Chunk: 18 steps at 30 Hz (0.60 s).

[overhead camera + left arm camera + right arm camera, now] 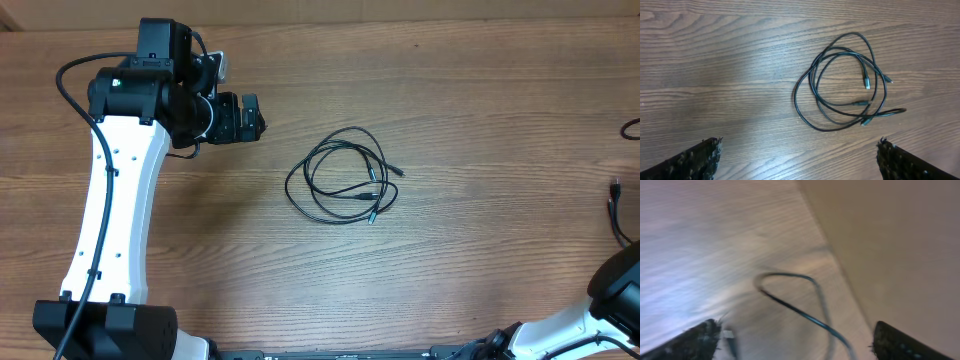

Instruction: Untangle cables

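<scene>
The cables (343, 176) lie as a loose tangle of thin black loops with small plugs at mid-table. They also show in the left wrist view (845, 85), ahead of the fingers. My left gripper (252, 120) hovers to the left of the tangle, apart from it. Its fingers (800, 155) are wide open and empty. Another thin black cable (795, 307) lies blurred on the wood in front of my right gripper (797, 342), which is open and empty. In the overhead view this cable (614, 205) lies at the right edge, and the right gripper's fingers are out of that view.
The right arm's white and black body (618, 290) fills the bottom right corner. The left arm's base (100, 325) stands at the bottom left. The table's edge against a tan surface (880, 240) shows in the right wrist view.
</scene>
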Each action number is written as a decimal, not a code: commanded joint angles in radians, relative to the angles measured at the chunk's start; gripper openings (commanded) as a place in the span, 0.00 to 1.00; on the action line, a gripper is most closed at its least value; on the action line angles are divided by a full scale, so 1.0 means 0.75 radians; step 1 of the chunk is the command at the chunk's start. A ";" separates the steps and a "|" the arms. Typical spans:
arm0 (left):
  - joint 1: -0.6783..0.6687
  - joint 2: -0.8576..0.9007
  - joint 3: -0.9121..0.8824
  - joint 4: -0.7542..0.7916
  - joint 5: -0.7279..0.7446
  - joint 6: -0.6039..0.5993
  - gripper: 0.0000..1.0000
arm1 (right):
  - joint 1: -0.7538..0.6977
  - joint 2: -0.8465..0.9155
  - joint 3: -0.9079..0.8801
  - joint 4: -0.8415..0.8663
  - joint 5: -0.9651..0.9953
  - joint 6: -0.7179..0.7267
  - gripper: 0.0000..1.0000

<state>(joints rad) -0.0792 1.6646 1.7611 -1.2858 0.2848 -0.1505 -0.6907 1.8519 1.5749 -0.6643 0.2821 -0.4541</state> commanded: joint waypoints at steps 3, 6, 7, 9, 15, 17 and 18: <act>-0.010 -0.023 0.028 0.004 0.036 0.017 1.00 | 0.039 0.000 -0.007 -0.036 -0.623 0.052 1.00; -0.010 -0.023 0.028 0.006 0.035 0.017 1.00 | 0.055 0.000 -0.007 -0.091 -1.004 0.053 1.00; -0.010 -0.023 0.028 0.006 0.030 0.017 1.00 | 0.070 0.000 -0.007 -0.122 -1.162 0.053 1.00; -0.010 -0.023 0.028 0.005 0.025 0.017 1.00 | 0.116 0.000 -0.007 -0.193 -1.325 0.052 1.00; -0.010 -0.023 0.028 0.006 0.025 0.016 1.00 | 0.372 0.001 -0.007 -0.493 -1.346 -0.031 1.00; -0.010 -0.023 0.028 0.006 0.026 0.017 1.00 | 0.442 0.001 -0.007 -0.544 -1.346 -0.087 1.00; -0.010 -0.023 0.028 0.005 0.026 0.016 1.00 | 0.508 0.001 -0.007 -0.572 -1.345 -0.122 1.00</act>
<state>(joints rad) -0.0792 1.6646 1.7611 -1.2850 0.2962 -0.1505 -0.3843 1.8526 1.5738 -1.0737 -0.6849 -0.4671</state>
